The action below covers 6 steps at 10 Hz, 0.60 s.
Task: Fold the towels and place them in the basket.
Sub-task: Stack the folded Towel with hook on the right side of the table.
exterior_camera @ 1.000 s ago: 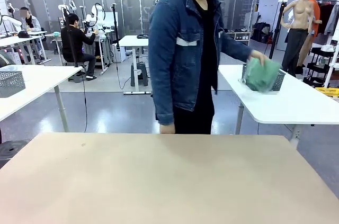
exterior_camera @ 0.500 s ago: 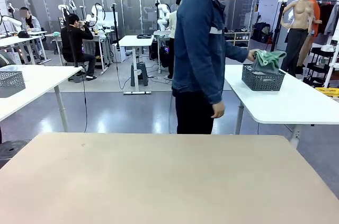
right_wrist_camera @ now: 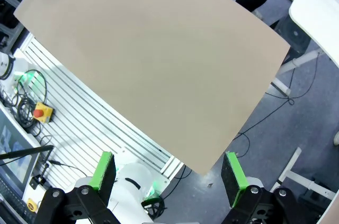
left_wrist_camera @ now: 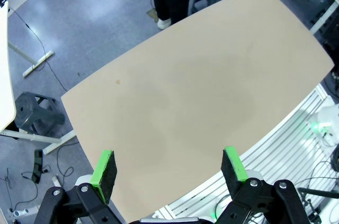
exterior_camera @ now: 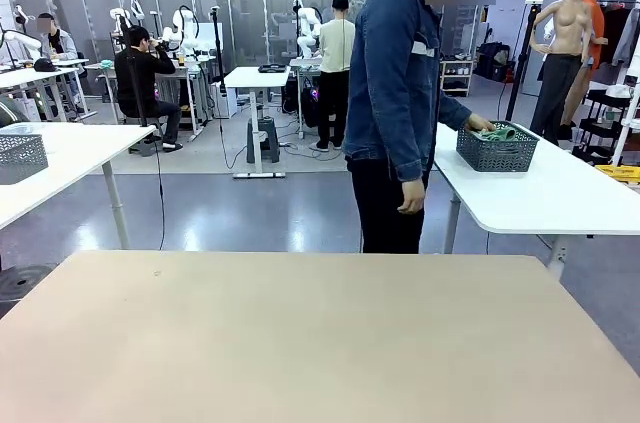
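Left gripper [left_wrist_camera: 168, 167] has its jaws wide apart w/ nothing in them, high over the tan table [left_wrist_camera: 201, 91]. Right gripper [right_wrist_camera: 168, 170] is the same, wide and holding nothing, prob. parked up there to wait. The basket [exterior_camera: 497, 149] sits on a white side table [exterior_camera: 560, 198], well apart from the arms. A person's hand [exterior_camera: 479, 125] pushes what looks like the green towel [exterior_camera: 498, 133] into it. The person stands between the tan table & the basket.
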### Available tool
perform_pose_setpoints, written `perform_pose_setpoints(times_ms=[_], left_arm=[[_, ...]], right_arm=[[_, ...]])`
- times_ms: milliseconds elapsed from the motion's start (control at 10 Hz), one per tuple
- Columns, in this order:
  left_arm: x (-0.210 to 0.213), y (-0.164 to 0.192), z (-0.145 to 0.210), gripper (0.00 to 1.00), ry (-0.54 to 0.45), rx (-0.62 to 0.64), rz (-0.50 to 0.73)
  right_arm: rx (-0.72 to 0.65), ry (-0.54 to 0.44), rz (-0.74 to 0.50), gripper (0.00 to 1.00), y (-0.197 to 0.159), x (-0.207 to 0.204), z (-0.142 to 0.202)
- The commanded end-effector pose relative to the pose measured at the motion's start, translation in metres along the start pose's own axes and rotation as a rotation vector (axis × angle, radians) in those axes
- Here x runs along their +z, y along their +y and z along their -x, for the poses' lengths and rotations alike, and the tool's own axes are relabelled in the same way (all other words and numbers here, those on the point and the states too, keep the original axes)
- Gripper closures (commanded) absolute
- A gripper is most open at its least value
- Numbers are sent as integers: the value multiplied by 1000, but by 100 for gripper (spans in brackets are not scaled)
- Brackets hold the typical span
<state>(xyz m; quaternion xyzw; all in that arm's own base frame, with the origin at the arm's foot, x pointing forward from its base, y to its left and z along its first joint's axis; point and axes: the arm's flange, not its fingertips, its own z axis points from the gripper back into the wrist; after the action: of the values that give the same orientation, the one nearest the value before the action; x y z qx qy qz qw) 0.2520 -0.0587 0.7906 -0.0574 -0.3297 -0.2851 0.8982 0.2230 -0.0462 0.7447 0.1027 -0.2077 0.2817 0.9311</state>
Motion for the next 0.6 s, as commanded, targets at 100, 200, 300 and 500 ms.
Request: perform_pose_setpoints(times_ms=[100, 200, 300, 500], left_arm=[[0, 0, 0, 0, 1, -7, -1], [0, 0, 0, 0, 1, -7, -1], [0, 0, 0, 0, 1, -7, -1], [0, 0, 0, 0, 1, -7, -1]], right_arm=[[1, -8, -10, 0, 1, 0, 0], [1, -8, -10, 0, 1, 0, 0], [1, -8, -10, 0, 1, 0, 0], [1, -8, -10, 0, 1, 0, 0]])
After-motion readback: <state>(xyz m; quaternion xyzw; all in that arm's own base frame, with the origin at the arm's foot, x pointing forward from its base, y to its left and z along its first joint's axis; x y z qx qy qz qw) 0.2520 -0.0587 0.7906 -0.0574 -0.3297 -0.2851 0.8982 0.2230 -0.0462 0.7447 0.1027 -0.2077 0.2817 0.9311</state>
